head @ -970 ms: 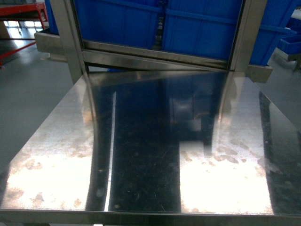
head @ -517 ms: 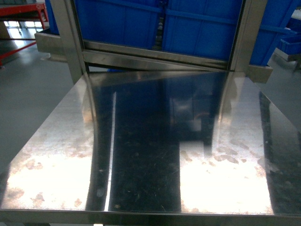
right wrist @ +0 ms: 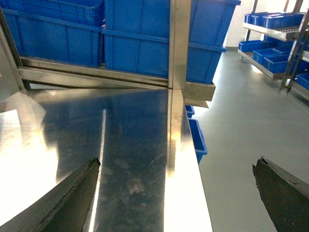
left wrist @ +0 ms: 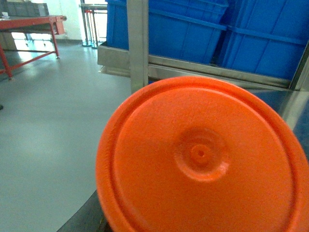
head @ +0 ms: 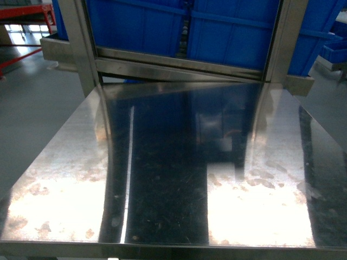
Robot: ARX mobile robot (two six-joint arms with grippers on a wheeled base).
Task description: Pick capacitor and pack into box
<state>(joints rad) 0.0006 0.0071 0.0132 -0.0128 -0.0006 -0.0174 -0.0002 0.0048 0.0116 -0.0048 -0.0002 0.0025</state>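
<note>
Our left wrist view is filled by the orange capacitor's (left wrist: 200, 157) rounded end, right at the left claw; whether that claw grips it we cannot tell. Our right claw (right wrist: 176, 191) hangs wide open, empty, over the steel table (head: 70, 179). No box is visible on the table. We judge the pick is underway; next we must find the box.

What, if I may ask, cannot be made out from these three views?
- Left wrist view: an orange disc close to the lens hides the left hand. Whether it is the capacitor's end is unclear.
- Box: none on the table in any view.
- Right wrist view: the open right hand is cut off by the bottom edge.
- Head view: glare blanks patches of the steel table.
</note>
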